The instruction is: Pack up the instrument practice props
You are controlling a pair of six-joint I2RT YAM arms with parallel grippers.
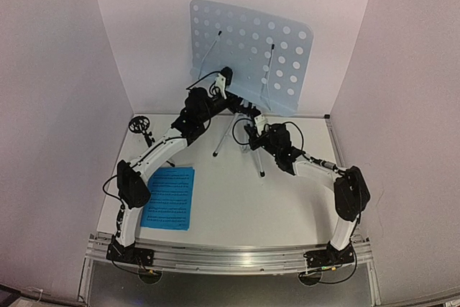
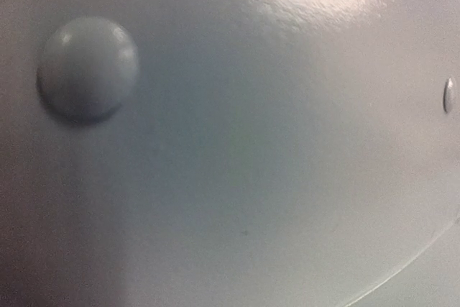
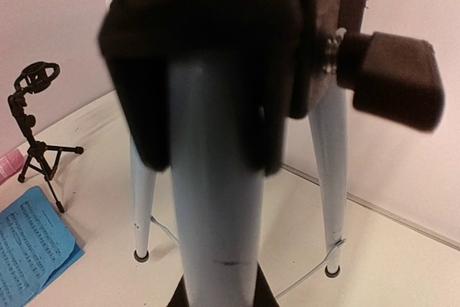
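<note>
Plainly, the stand [image 1: 248,52] is upright at the middle of the worktop's [image 1: 287,206] far edge. Its silver legs [image 3: 330,177] are spread on the surface and its perforated pale-blue desk [image 2: 230,177] is tilted back toward the rear wall.

The right gripper [image 1: 253,126] reaches in from the right, low on the stand. In its wrist view its fingers are clenched on one of the legs [image 3: 215,199], just below the black hub [image 3: 208,48] where the legs meet. A black knob [image 3: 392,77] sticks out to the right of that hub.

The left gripper [image 1: 227,77] is raised to the desk's lower left edge. Its wrist camera is so close to the desk that only pale sheet metal and round bumps [image 2: 86,70] show, so I cannot tell whether its fingers are released or clenched, or whether they touch the desk.

The mic stand [image 1: 141,126] is upright on its own feet near the far-left corner, apart from both grippers, its ring mount [image 3: 37,77] at the top. Only an end of the pink mic [image 3: 6,167] shows, on the worktop just beside the mic stand's feet.

A blue sheet [image 1: 169,198] lies flat near the front-left corner, beside the left arm's lower links and well apart from the stand.
</note>
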